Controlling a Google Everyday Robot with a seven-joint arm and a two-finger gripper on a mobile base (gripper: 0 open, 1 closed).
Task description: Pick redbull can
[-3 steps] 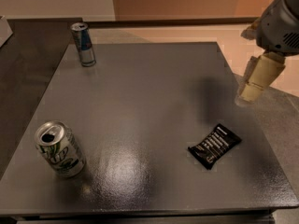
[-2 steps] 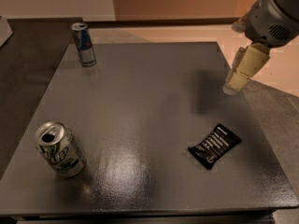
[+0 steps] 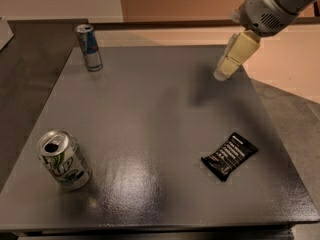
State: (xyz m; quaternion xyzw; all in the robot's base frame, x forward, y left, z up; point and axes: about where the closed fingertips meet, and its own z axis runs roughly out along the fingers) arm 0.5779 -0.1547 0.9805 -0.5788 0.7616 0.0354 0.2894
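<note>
The redbull can [image 3: 89, 47], tall, slim, blue and silver, stands upright at the far left corner of the grey table [image 3: 150, 114]. My gripper [image 3: 224, 70] hangs above the table's far right part, its cream finger pointing down and left, well to the right of the can and apart from it. It holds nothing that shows.
A wider silver-white can with green markings [image 3: 63, 159] stands at the near left. A black snack packet [image 3: 229, 155] lies flat at the near right. A dark counter runs along the left side, and a tan wall stands behind the table.
My gripper and arm have moved left and farther over the table, toward the far side. The cans and the packet have not moved.
</note>
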